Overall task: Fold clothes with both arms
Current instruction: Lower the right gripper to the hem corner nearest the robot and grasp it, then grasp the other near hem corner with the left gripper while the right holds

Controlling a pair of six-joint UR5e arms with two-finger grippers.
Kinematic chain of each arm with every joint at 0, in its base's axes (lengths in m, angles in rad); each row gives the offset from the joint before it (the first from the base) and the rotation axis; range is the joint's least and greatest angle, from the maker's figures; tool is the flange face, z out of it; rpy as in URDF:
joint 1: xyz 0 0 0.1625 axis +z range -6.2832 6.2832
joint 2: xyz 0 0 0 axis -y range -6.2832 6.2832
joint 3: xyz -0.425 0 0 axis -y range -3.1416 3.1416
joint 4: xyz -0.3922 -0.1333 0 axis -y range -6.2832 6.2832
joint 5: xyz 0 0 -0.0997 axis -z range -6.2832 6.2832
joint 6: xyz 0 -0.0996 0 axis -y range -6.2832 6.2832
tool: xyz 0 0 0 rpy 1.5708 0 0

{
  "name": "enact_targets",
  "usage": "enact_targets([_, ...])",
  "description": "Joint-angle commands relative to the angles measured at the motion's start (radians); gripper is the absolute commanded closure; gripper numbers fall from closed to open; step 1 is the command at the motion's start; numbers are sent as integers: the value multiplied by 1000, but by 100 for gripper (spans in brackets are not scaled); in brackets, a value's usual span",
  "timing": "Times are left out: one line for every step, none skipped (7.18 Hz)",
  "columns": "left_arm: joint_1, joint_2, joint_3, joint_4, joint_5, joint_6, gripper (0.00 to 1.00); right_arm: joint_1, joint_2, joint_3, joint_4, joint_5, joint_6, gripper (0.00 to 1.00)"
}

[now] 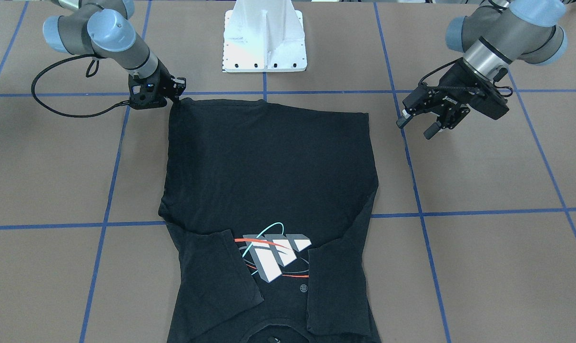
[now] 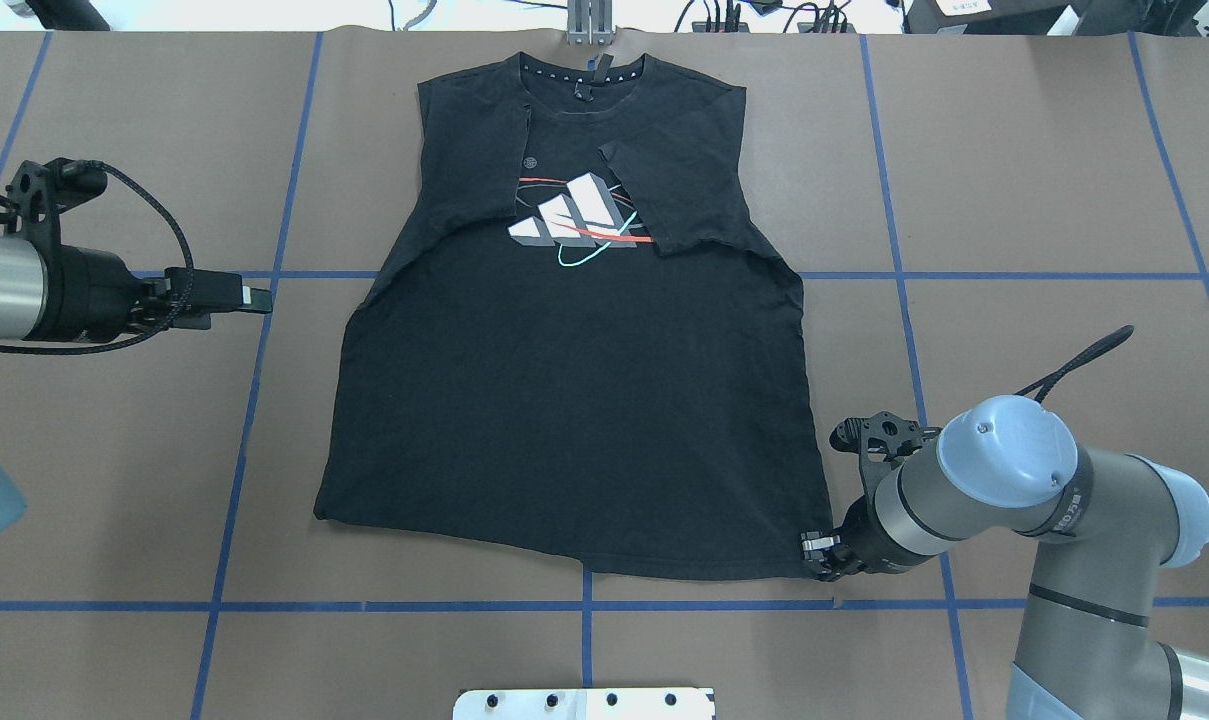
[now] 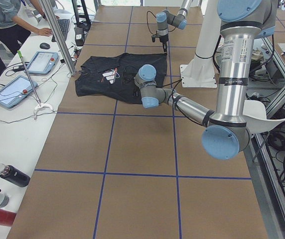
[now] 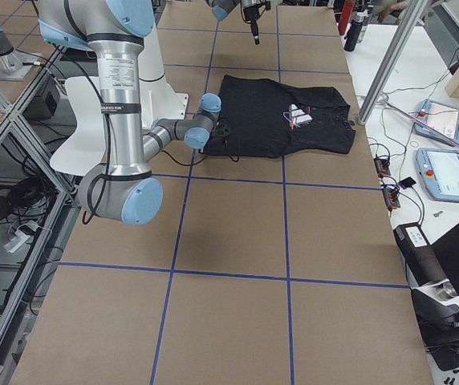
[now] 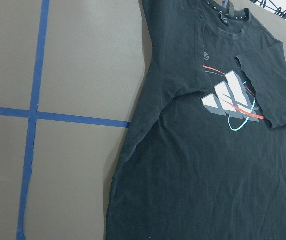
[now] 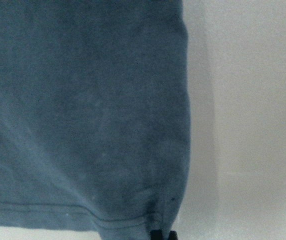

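Black shirt (image 2: 574, 400) lies flat at the centre of the desk (image 2: 1014, 200), sleeves turned in. Lower right in the overhead view, the right pincer (image 2: 822, 556) nips its hem corner, probably to fold it up; the left pincer (image 1: 415, 127) hovers wide, apart.

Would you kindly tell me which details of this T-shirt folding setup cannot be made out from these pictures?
- Collar: cut off by the front-facing view's bottom edge.
- Small round mark beside the logo: too small to read.
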Motion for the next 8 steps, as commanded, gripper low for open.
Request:
enact_targets([4,2,-6,0,-3,-33,0,18,14,19,4,13,38,100])
enact_targets([44,0,-7,0,0,-68,0,18,22,27,9,13,73,100])
enact_targets([82,3,-9,0,0,-113,0,18,29,27,9,13,74,100])
enact_targets([143,32,-38,-2,20,-169,0,21,30,31,12,13,75,100])
enact_targets([231,75,-87,0,93,-223,0,22,31,45,12,9,80,100])
enact_targets([300,77,-86,2,158,-275,0,22,31,45,12,10,91,100])
enact_targets([358,74,-71,11,230,-280,0,36,31,45,12,18,98,100])
enact_targets([366,66,-40,11,241,-280,0,50,33,45,12,31,98,100])
